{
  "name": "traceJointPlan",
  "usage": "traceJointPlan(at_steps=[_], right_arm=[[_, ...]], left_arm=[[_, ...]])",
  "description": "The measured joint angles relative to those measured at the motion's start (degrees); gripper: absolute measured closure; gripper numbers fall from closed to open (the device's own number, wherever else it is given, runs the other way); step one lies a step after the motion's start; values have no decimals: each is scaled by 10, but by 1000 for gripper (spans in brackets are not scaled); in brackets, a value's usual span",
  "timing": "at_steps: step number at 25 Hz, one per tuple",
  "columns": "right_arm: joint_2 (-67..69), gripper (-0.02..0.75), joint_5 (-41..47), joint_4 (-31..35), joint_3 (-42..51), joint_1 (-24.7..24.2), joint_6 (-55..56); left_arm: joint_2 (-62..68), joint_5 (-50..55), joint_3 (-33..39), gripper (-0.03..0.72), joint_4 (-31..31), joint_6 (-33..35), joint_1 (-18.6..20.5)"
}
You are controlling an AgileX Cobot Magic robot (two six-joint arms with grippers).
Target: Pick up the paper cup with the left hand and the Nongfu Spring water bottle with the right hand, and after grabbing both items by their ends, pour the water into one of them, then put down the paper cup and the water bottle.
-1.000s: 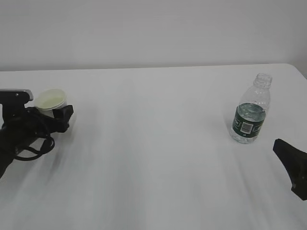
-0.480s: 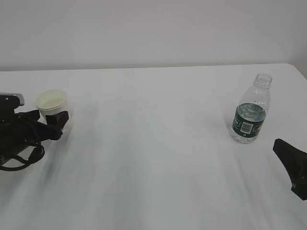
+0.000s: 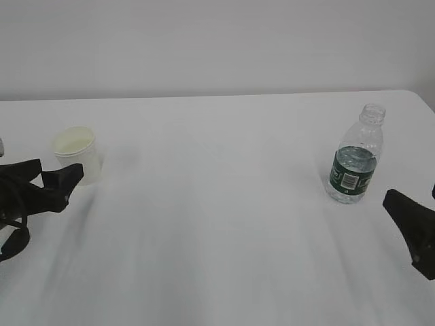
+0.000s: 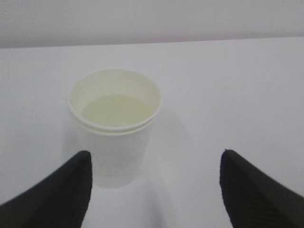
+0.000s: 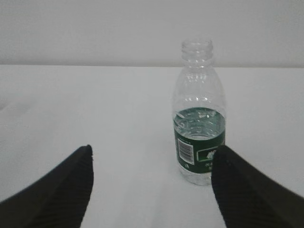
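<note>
The white paper cup (image 3: 76,153) stands upright at the table's left, its inside pale yellowish (image 4: 114,107). My left gripper (image 3: 49,178) sits just short of it, low over the table and open; the cup is beyond the fingertips, nearer the left finger (image 4: 71,185). Nothing lies between the fingers of the left gripper (image 4: 155,164). The capless Nongfu Spring water bottle (image 3: 355,157) stands upright at the right, with clear water (image 5: 198,122) up to its green label. My right gripper (image 5: 151,154) is open in front of it, the bottle (image 5: 199,118) beyond the right fingertip. The right gripper (image 3: 410,221) is partly cut off by the frame edge.
The white table (image 3: 217,217) stretches between cup and bottle. A pale wall (image 3: 217,41) rises behind the far edge. The table's far edge runs behind the bottle.
My left gripper has drawn back to the left and toward the near edge, away from the cup, which now stands free. The right gripper has hardly moved.
</note>
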Motion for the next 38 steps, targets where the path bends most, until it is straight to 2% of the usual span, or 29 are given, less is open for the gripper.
traceJointPlan(at_steps=[5, 16, 26, 38], right_arm=[[0, 148, -21, -34, 0, 0, 0], [0, 148, -22, -37, -61, 0, 0], [0, 148, -3, -38, -123, 0, 0], [-25, 148, 12, -38, -132, 0, 0]], left_arm=[[-71, 0, 12, 101, 43, 0, -1], [-225, 0, 13, 104, 46, 0, -1], [-288, 0, 16, 127, -16, 0, -1], [-331, 0, 17, 133, -35, 0, -1]])
